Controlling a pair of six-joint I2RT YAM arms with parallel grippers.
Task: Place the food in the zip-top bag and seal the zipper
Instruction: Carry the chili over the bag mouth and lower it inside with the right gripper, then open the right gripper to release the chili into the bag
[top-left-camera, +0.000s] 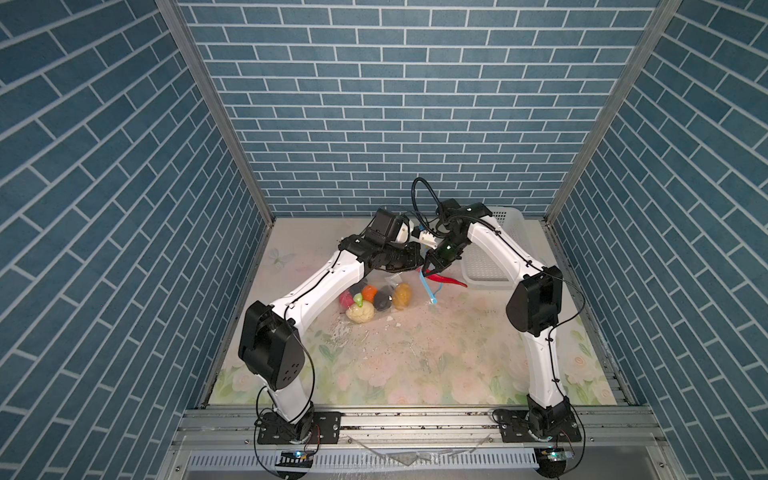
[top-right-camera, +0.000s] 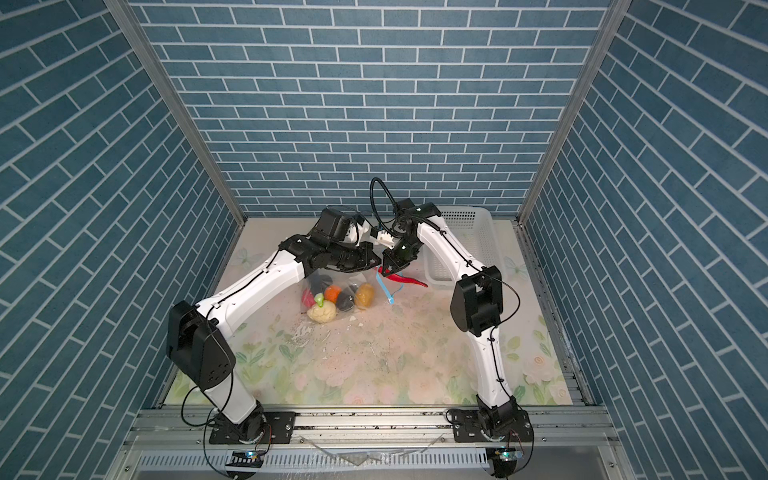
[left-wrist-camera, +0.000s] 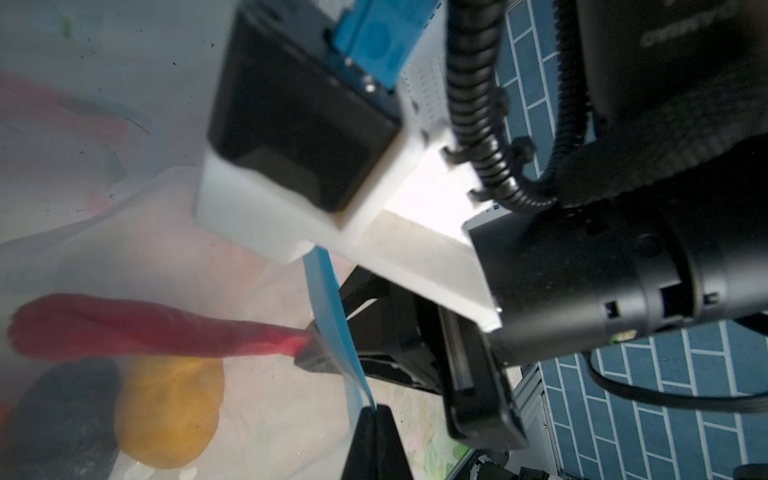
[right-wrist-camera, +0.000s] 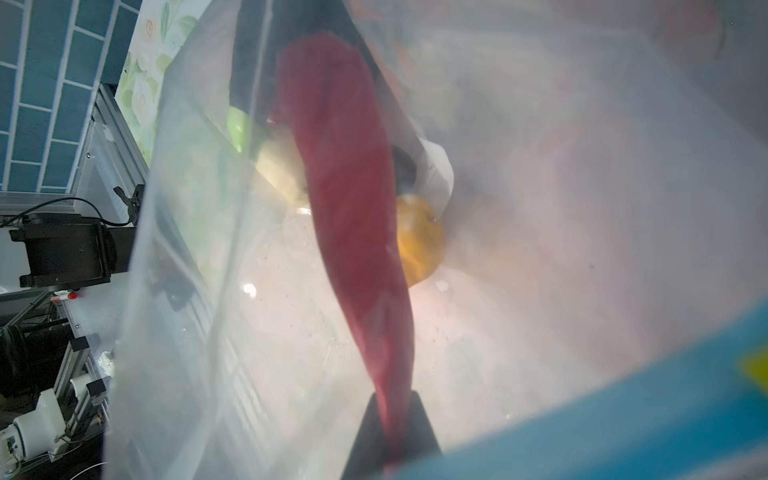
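Right gripper (right-wrist-camera: 392, 419) tight on red chili (right-wrist-camera: 353, 216)

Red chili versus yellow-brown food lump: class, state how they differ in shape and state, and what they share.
The red chili is long, thin and curved; the yellow-brown lump is rounded. The red chili is pinched at one end by the right hand, held aloft; the yellow-brown lump lies loose low in the zip-top bag. Both are toy foods.

— How many toy foods do you count?
— At least six lumps in the one bag (right-wrist-camera: 187, 270): pink (top-left-camera: 344, 299), orange (top-left-camera: 368, 293), black (top-left-camera: 381, 301), yellow-brown (top-left-camera: 402, 296), cream (top-left-camera: 360, 314), green. And one red chili (top-left-camera: 451, 281).
— What else?
— One white basket (top-left-camera: 513, 220), far right. Two arms: left arm (top-left-camera: 320, 286), right arm (top-left-camera: 494, 245).
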